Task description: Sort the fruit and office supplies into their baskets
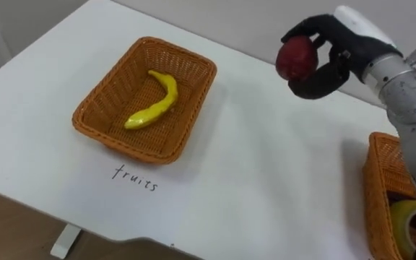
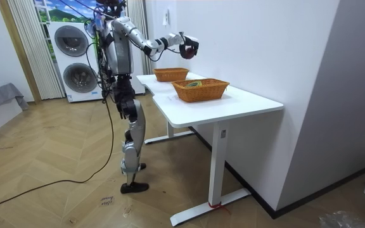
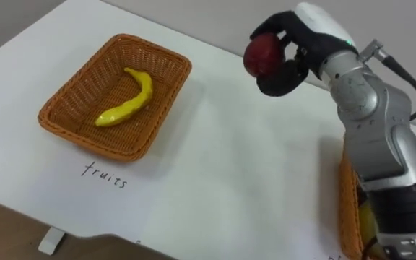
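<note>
Dark red and smooth-skinned, the round fruit point(image 1: 297, 58) is sitting in the right hand point(image 1: 338, 65), and the black fingers point(image 1: 310, 29) are curling over its top while the thumb is hooking under it, so that is a grip between fingers and thumb, with the fruit's far side bare. The hand is hanging in the air above the matte white table point(image 1: 266, 166), with fruit and tabletop well apart.

Off to the hand's left and nearer the robot, a rectangular wicker basket point(image 1: 110, 90) is lying on the table, tightly woven in orange-brown cane with sloping walls and a braided rim. A long curved banana point(image 1: 157, 105), yellow and glossy, is resting on its floor at a slant. A handwritten label point(image 1: 134, 177) is showing on the table just beside the basket's near rim.

Below the hand, under the silver forearm, a second wicker basket point(image 1: 374, 180) of the same weave is peeking in. A yellow-green ring-shaped object point(image 1: 406, 220) is lying inside it, though what it is cannot be told.

From the room view, the robot is standing upright at the table's long side on a herringbone wood floor point(image 2: 56, 158), its right arm reaching out high over the tabletop.
</note>
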You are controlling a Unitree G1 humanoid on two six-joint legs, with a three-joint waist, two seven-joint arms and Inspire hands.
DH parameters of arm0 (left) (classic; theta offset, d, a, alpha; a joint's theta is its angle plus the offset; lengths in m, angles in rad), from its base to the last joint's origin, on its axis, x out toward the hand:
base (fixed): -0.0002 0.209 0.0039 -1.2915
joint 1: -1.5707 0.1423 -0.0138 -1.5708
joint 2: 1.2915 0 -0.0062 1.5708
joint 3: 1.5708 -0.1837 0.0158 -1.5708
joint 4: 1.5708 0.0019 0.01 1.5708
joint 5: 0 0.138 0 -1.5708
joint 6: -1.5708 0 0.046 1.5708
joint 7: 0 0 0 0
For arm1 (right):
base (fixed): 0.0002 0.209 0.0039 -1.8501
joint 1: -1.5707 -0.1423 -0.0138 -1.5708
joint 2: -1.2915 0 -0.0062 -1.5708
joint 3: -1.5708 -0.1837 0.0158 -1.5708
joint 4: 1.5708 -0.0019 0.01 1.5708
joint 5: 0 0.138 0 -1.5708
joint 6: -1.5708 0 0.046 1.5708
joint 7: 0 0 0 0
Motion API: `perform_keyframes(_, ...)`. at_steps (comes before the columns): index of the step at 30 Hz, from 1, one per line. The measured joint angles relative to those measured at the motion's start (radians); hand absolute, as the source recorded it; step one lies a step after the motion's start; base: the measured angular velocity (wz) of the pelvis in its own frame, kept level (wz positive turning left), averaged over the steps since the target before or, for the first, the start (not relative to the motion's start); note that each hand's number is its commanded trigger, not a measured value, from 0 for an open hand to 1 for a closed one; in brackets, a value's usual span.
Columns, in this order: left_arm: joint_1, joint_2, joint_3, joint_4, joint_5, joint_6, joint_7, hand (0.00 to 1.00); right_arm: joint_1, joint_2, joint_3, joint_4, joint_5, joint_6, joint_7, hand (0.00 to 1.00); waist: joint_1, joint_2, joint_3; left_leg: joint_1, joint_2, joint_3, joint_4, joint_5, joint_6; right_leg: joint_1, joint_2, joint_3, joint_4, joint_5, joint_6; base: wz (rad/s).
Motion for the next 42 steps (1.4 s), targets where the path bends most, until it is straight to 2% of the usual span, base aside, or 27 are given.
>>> perform_keyframes(3,-0.002,-0.006,0.004,0.014,-0.001,-0.001,0.008,0.00,-0.006,0.000,0.000,-0.036,-0.004,0.006,0.000,1.00,0.012,0.001,0.0003,0.007,0.001,0.002,-0.009,0.000,0.000,0.001,0.001,0.003,0.000,0.000,0.000,-0.06)
perform_keyframes(4,-0.001,-0.006,0.004,0.019,-0.001,0.001,0.008,0.00,-0.007,0.000,0.000,-0.047,-0.006,0.006,0.000,1.00,0.015,-0.003,-0.0025,0.006,0.000,0.002,-0.009,0.000,0.001,0.001,0.001,0.003,0.000,0.000,0.000,0.00)
perform_keyframes(7,0.008,-0.006,0.001,0.020,-0.001,0.001,0.009,0.00,-0.012,0.001,0.011,-0.066,-0.018,0.011,0.001,1.00,0.027,-0.005,-0.0034,0.007,0.000,0.002,-0.010,0.001,0.001,0.001,0.000,0.001,0.000,0.000,0.000,0.00)
perform_keyframes(10,0.022,-0.011,0.001,0.020,0.000,0.003,0.027,0.00,-0.031,0.015,0.020,-0.077,-0.027,0.023,0.004,1.00,0.030,-0.009,-0.0037,0.007,-0.001,-0.002,-0.012,0.001,0.001,0.003,-0.001,-0.002,0.000,0.000,0.000,0.02)
perform_keyframes(12,0.024,-0.009,0.000,0.020,-0.003,0.010,0.027,0.00,-0.035,0.020,0.022,-0.077,-0.029,0.037,0.004,1.00,0.041,-0.014,-0.0013,0.008,-0.001,-0.007,-0.013,0.001,0.001,0.006,-0.001,-0.013,0.000,0.000,0.000,0.10)
perform_keyframes(13,0.024,-0.007,-0.002,0.021,-0.007,0.012,0.030,0.00,-0.040,0.024,0.022,-0.077,-0.029,0.049,0.004,1.00,0.045,-0.019,0.0031,0.012,-0.002,-0.017,-0.013,0.001,0.001,0.014,0.000,-0.024,0.000,-0.001,0.001,0.21)
perform_keyframes(14,0.024,-0.003,-0.008,0.026,-0.008,0.014,0.033,0.00,-0.048,0.030,0.024,-0.076,-0.030,0.056,0.002,1.00,0.052,-0.017,0.0120,0.019,-0.003,-0.024,-0.015,0.001,0.001,0.021,0.000,-0.024,0.000,-0.001,0.001,0.17)
perform_keyframes(17,0.031,-0.002,-0.010,0.030,0.001,0.022,0.047,0.00,-0.063,0.042,0.067,-0.077,-0.028,0.068,-0.014,1.00,0.082,-0.033,0.0095,0.025,-0.001,-0.028,-0.025,0.001,0.000,0.028,0.001,-0.024,-0.001,-0.003,0.004,0.06)
perform_keyframes(22,0.037,-0.001,-0.019,0.029,0.000,0.025,0.038,0.00,-0.080,0.089,0.162,-0.078,-0.051,0.081,-0.012,1.00,0.120,-0.035,0.0094,0.031,-0.005,-0.051,-0.023,0.001,0.001,0.035,0.000,-0.024,-0.001,-0.003,0.004,0.12)
perform_keyframes(25,0.036,0.012,-0.026,0.035,0.001,0.023,0.027,0.00,-0.095,0.106,0.212,-0.074,-0.050,0.077,-0.004,1.00,0.140,-0.034,0.0107,0.033,-0.008,-0.073,-0.024,0.001,0.001,0.042,0.001,-0.026,-0.001,-0.004,0.006,0.23)
perform_keyframes(29,0.038,0.012,-0.028,0.030,0.001,0.024,0.017,0.00,-0.101,0.150,0.225,-0.067,-0.029,0.076,-0.003,1.00,0.173,-0.027,0.0165,0.033,-0.012,-0.098,-0.024,0.001,0.001,0.050,-0.001,-0.074,-0.001,-0.005,0.008,0.19)
perform_keyframes(31,0.038,0.011,-0.039,0.018,0.001,0.024,0.014,0.00,-0.101,0.154,0.246,-0.054,-0.024,0.075,-0.003,1.00,0.184,-0.024,0.0188,0.035,-0.015,-0.108,-0.024,0.001,0.001,0.052,-0.002,-0.080,-0.002,-0.006,0.010,0.18)
perform_keyframes(32,0.035,0.010,-0.040,0.016,0.001,0.023,0.013,0.00,-0.101,0.170,0.250,-0.034,-0.024,0.070,-0.003,1.00,0.188,-0.024,0.0189,0.035,-0.017,-0.114,-0.024,0.001,0.001,0.054,-0.003,-0.081,-0.002,-0.009,0.014,0.16)
perform_keyframes(36,0.032,0.015,-0.055,0.018,0.001,0.023,0.004,0.00,-0.109,0.198,0.275,0.044,-0.016,0.045,-0.005,1.00,0.190,-0.024,0.0191,0.037,-0.020,-0.124,-0.024,0.001,0.001,0.063,-0.005,-0.094,-0.002,-0.011,0.016,0.11)
perform_keyframes(42,0.021,0.022,-0.078,0.017,0.000,0.025,-0.005,0.00,-0.113,0.219,0.289,0.167,-0.011,0.046,-0.005,1.00,0.188,-0.024,0.0197,0.038,-0.022,-0.128,-0.022,0.001,0.001,0.070,-0.006,-0.096,-0.002,-0.013,0.018,0.01)
